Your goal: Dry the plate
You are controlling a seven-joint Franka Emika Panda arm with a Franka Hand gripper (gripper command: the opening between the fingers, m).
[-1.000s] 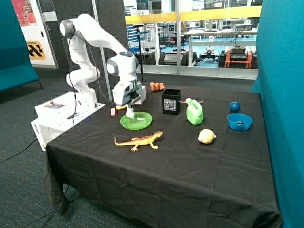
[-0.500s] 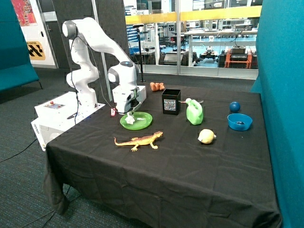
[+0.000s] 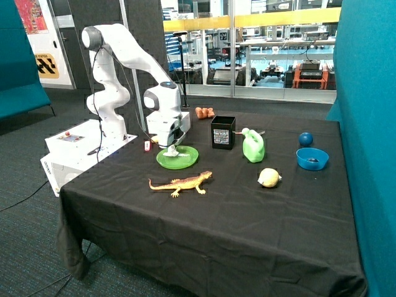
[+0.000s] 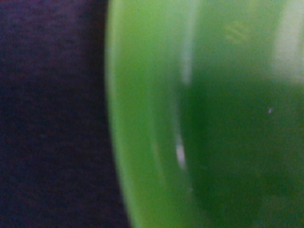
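Note:
The bright-green plate lies on the black tablecloth near the robot's base. My gripper is down over the part of the plate nearest the base and is shut on a small white cloth, which rests on the plate's surface. The wrist view is filled by the plate very close up, with its raised rim next to the black tablecloth. The cloth and the fingers do not show in the wrist view.
A toy lizard lies in front of the plate. A black box and a green watering can stand beside it. Further off are a yellowish lemon-like object, a blue bowl, a blue ball and an orange object.
The gripper has come down from just above the plate's edge onto the plate and shifted a little towards its middle, carrying the white cloth with it.

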